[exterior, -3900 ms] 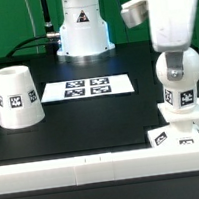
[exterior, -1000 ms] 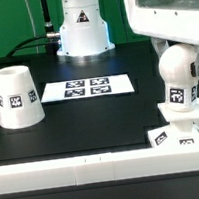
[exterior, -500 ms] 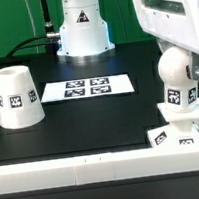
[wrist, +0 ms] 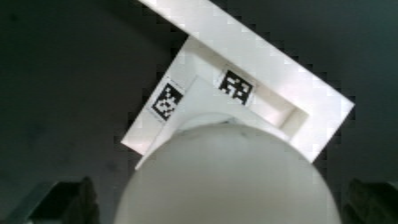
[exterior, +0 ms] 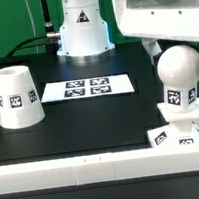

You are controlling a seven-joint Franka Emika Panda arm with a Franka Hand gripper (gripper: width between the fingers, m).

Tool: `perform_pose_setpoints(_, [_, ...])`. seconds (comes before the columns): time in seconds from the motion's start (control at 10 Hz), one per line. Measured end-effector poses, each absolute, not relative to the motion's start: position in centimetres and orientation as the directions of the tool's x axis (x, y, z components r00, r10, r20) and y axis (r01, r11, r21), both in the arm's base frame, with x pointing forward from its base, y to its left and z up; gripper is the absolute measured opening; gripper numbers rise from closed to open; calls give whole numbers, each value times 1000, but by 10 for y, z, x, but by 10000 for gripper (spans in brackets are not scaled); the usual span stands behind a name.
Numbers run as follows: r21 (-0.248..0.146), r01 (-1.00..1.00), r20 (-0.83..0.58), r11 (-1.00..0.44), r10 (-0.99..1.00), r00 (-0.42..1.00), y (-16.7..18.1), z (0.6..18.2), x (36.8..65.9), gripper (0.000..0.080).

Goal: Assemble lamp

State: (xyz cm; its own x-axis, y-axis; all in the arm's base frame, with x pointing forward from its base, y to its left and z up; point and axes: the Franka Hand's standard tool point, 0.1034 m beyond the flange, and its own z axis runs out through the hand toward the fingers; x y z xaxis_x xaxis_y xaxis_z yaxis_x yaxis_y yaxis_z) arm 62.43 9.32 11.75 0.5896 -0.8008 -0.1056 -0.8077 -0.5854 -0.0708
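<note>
Upright, round bulb [exterior: 178, 71] on flat base [exterior: 164, 135]

Smooth matt white plastic bulb [exterior: 178, 75]

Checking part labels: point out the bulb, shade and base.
bulb [exterior: 178, 71], exterior view, on its round head.
shade [exterior: 20, 81], exterior view, on the side wall above its tag.
base [exterior: 162, 135], exterior view, on the tagged near edge.
</note>
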Motion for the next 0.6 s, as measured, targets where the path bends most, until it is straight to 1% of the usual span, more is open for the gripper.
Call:
perform_pose_setpoints(0.2, [-84,-721,-95,-687,-715,693,93,118,624,699])
perform_pose_setpoints(0.4, [-99,-587,-78,-804,-581,810,93,117,624,699])
perform_pose_setpoints(0.5, [-103,-526,-70,-844,-521,850,93,117,624,699])
perform_pose_setpoints(0.6, [-94,-422,-51,-902,-419,907,93,116,624,699])
